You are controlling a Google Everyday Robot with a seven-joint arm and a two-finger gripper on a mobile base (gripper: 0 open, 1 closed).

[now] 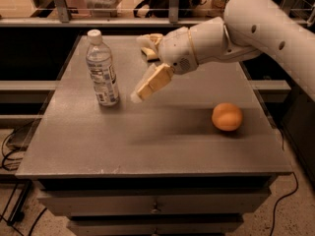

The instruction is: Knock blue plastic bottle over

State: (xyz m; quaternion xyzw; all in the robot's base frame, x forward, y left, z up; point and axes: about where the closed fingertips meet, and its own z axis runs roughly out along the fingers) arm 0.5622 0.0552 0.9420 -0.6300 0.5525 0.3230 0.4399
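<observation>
Clear, faintly bluish plastic bottle [102,70] with a white screw cap stands upright on the left part of the grey metal table [147,146]. The two-finger gripper [140,68] hovers just right of it. Its tan fingers [153,80] are spread wide and hold nothing. The lower fingertip is near the label, not touching. A round orange ball [227,117] lies well apart.

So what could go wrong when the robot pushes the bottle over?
The gripper hangs right of the blue plastic bottle, about halfway up. A low push might just slide it, not tip it. Also, the bottle stands near the left side of the table, so once down it could roll off.
</observation>
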